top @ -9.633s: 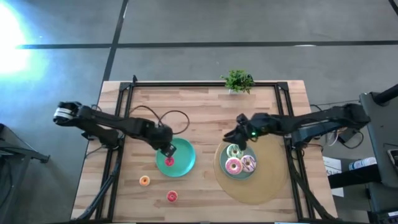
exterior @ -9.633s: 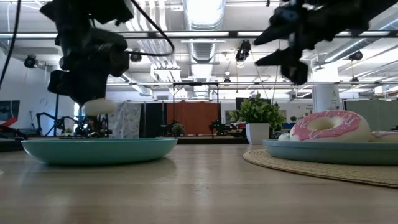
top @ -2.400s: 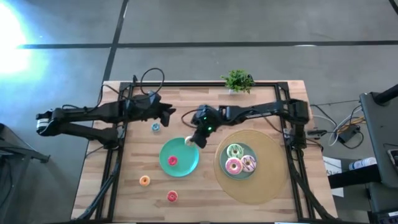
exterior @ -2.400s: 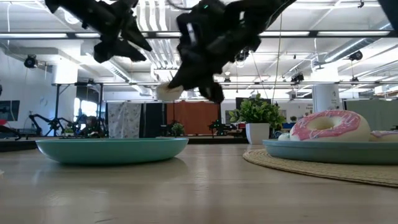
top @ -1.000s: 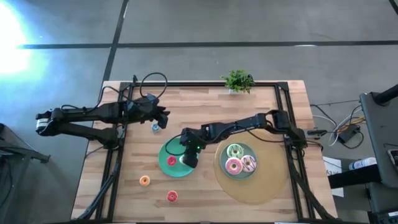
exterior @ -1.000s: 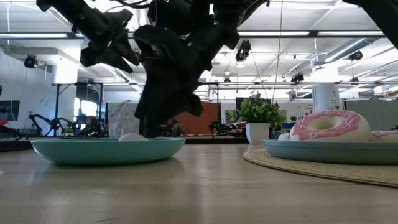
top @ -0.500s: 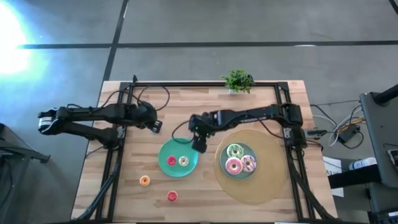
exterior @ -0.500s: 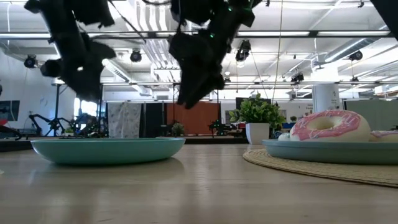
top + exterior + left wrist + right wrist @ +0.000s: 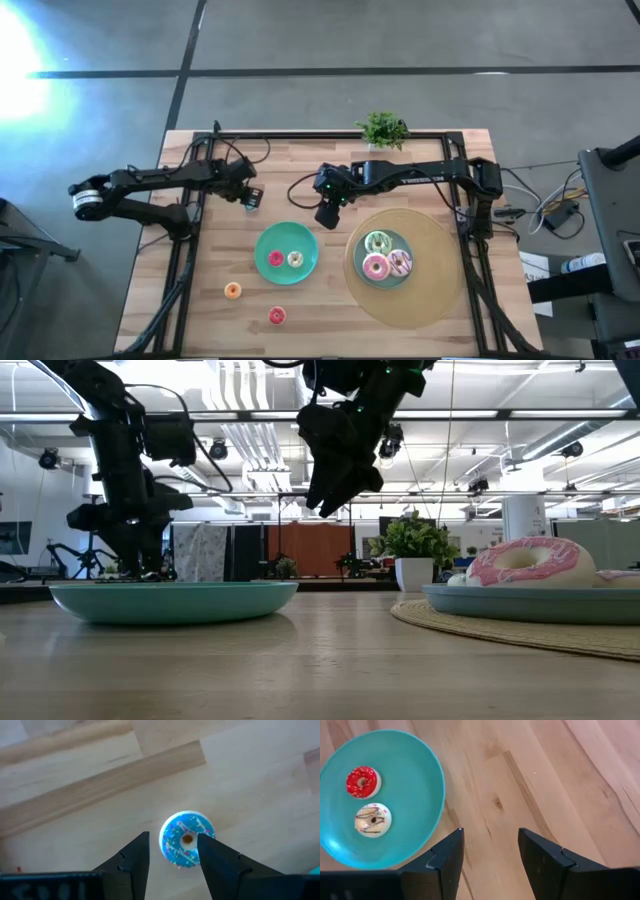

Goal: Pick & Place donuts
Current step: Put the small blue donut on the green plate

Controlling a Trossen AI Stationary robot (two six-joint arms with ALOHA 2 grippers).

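Note:
My left gripper (image 9: 249, 197) is low over the table's far left part, open. Its fingertips (image 9: 172, 836) stand on either side of a tiny blue sprinkled donut (image 9: 182, 840) that lies flat on the wood. My right gripper (image 9: 325, 215) is open and holds nothing. It hovers over bare wood (image 9: 490, 831), just beyond the far right rim of the small teal plate (image 9: 262, 240). On that plate lie a red donut (image 9: 363, 782) and a pale donut (image 9: 372, 820). An orange donut (image 9: 232, 291) and another red one (image 9: 276, 316) lie on the table near its front edge. My left gripper comes at the blue donut from above, pointing down, with one finger on each side of it. One finger (image 9: 215, 857) overlaps the donut's rim (image 9: 206, 831) in the wrist view. Whether it touches the donut I cannot tell.
A second teal plate (image 9: 402, 281) with three larger iced donuts, pink (image 9: 375, 266), green (image 9: 377, 243) and white-purple (image 9: 399, 262), sits on a round woven mat (image 9: 430, 300) to the right. A small potted plant (image 9: 382, 130) stands at the far edge. Black frame rails run along the table's sides.
My right gripper has left the pale donut lying on the small teal plate, risen clear and drawn back toward the far edge and a little to the right. My left gripper has come down over the blue donut, which has stayed where it was.

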